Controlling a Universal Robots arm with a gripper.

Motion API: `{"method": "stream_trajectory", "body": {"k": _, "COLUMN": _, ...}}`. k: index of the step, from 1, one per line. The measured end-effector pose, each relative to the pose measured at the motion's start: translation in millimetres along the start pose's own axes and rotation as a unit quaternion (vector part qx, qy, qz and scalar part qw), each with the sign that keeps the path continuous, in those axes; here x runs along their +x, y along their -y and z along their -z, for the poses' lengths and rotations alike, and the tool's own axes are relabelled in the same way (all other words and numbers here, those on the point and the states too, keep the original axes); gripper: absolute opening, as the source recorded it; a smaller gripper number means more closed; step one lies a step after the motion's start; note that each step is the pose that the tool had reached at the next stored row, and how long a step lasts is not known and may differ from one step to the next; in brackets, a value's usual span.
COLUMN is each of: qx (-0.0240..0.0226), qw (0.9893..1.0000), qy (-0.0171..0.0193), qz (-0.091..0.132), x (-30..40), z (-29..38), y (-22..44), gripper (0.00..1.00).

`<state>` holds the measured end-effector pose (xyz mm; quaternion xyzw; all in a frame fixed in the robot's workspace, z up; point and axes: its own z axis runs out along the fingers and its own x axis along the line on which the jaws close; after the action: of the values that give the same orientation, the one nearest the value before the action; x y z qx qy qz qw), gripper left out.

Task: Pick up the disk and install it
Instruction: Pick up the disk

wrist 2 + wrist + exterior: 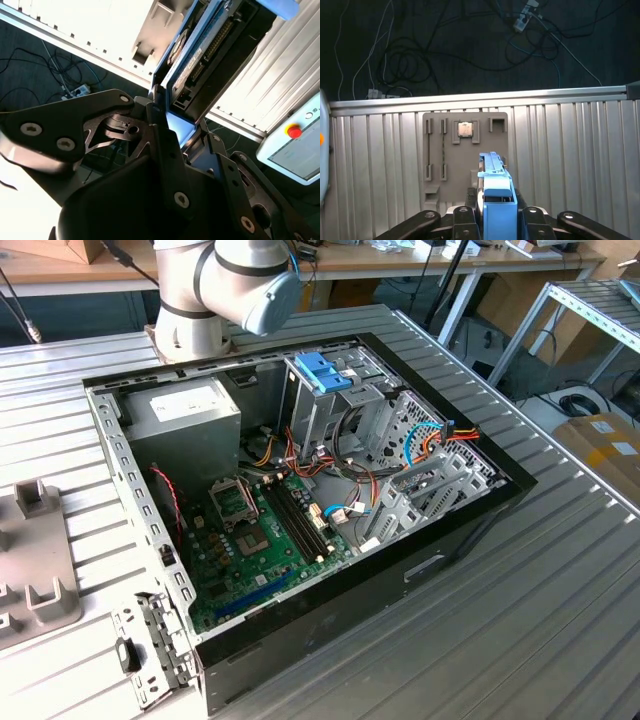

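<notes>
The disk (493,167) stands on edge between my black fingers in the first wrist view, its light blue bracket (499,207) nearest the camera. My gripper (497,222) is shut on it. In the second wrist view the disk (200,50) shows its dark underside and connector edge, rising from the gripper (180,131). It hangs above a grey fixture plate (465,150) on the ribbed metal table. The arm (240,285) is at the back of the exterior view, behind the open computer case (300,490).
Inside the case are a grey power supply (190,415), a green motherboard (265,540), loose cables (350,480) and a drive cage with a bare blue caddy handle (322,372). The fixture plate (35,570) lies at the exterior view's left. A pendant with a red button (295,132) is nearby.
</notes>
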<state>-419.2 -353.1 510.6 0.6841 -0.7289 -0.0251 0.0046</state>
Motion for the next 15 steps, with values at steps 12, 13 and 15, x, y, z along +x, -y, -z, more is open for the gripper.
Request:
{"method": "stream_trajectory", "body": {"k": 12, "qx": -0.0001, "qw": 1.0, "qy": 0.0, "qz": 0.0, "x": 3.7, "z": -0.5, "y": 4.1, "gripper": 0.37}}
{"method": "stream_trajectory", "body": {"k": 13, "qx": -0.0001, "qw": 1.0, "qy": -0.0001, "qz": 0.0, "x": 4.0, "z": -0.5, "y": 4.3, "gripper": 0.37}}
{"method": "stream_trajectory", "body": {"k": 15, "qx": 0.0, "qw": 1.0, "qy": 0.0, "qz": 0.0, "x": 4.5, "z": -0.6, "y": 4.9, "gripper": 0.37}}
